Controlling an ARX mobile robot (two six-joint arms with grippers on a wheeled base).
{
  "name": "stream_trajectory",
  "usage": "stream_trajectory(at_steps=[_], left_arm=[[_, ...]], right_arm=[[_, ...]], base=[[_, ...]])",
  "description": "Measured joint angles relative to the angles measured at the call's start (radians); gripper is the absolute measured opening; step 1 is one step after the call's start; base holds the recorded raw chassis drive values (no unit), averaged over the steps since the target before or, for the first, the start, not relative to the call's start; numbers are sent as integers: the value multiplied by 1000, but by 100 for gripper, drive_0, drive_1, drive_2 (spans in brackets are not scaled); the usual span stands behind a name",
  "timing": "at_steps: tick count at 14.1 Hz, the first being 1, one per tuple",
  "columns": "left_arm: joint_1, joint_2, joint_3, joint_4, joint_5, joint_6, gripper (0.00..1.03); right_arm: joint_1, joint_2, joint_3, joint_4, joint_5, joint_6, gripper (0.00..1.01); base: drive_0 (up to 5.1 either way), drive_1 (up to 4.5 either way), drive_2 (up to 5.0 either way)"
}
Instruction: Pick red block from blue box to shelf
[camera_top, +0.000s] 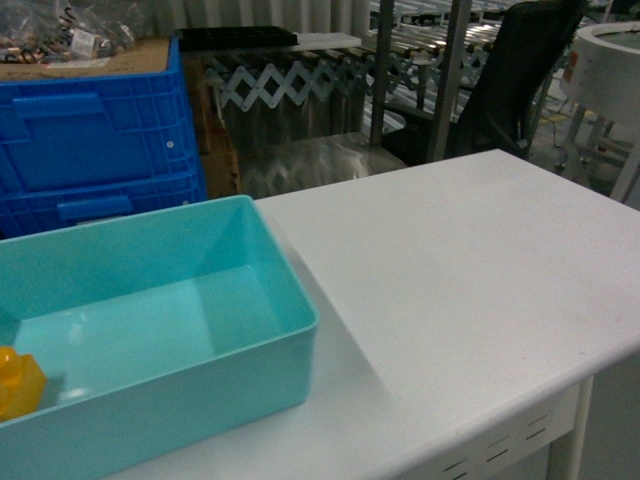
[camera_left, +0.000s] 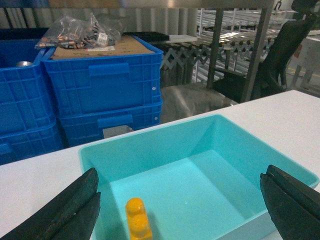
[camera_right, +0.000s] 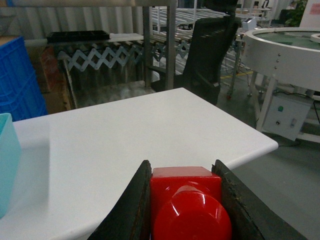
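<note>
One red block (camera_right: 186, 200) is pinched between the right gripper (camera_right: 186, 205) pads at the bottom centre of the right wrist view, clear of the blue box (camera_top: 300, 300), evidently lifted for transfer. Only a yellow brick (camera_left: 137, 220) is seen in the box at lower centre, and the left gripper (camera_left: 185, 210) is held spread wide above it, gripping nothing.

The red block (camera_right: 186, 200) is a glossy brick with a round stud facing the right wrist camera, pinched between two dark fingers (camera_right: 127, 210) above the white table's near edge, outside the box. The blue box (camera_top: 262, 262), a smooth turquoise bin with a thin rim, sits on the table's left part. The shelf's steel uprights (camera_right: 171, 45) stand beyond the table.
</note>
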Motion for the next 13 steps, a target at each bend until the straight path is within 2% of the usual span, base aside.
stream_trajectory(at_steps=[13], left_arm=[[0,0,0,0,0,0,98]], right_arm=[[0,0,0,0,0,0,28]], base=[[-149,-149,-149]])
